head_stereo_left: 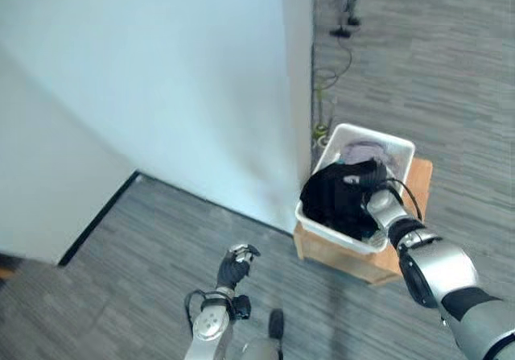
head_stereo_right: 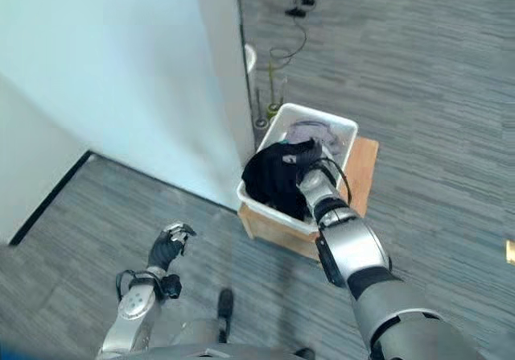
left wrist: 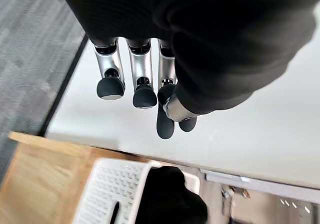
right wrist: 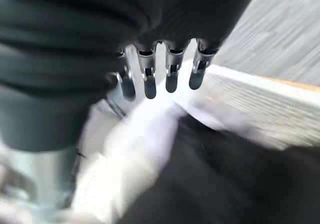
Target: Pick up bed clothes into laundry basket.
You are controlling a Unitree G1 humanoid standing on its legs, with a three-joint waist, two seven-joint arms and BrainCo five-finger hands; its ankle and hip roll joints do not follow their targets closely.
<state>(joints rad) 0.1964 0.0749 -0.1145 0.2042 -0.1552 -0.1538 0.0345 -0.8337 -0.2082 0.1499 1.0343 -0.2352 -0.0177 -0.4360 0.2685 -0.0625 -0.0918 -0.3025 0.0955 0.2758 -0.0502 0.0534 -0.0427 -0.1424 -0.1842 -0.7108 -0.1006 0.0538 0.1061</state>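
Note:
A white laundry basket stands on a low wooden stand beside the wall's corner. A black garment fills its near half; a pale cloth lies further back. My right hand hovers over the basket, above the black garment. Its fingers hang relaxed above the pale and black cloth with nothing between them. My left hand hangs low over the carpet, away from the basket, with its fingers curled and holding nothing.
The white wall fills the left and upper part of the scene, its corner right next to the basket. Grey carpet stretches right of and beyond the basket. A cable and a small stand lie on the floor past the wall.

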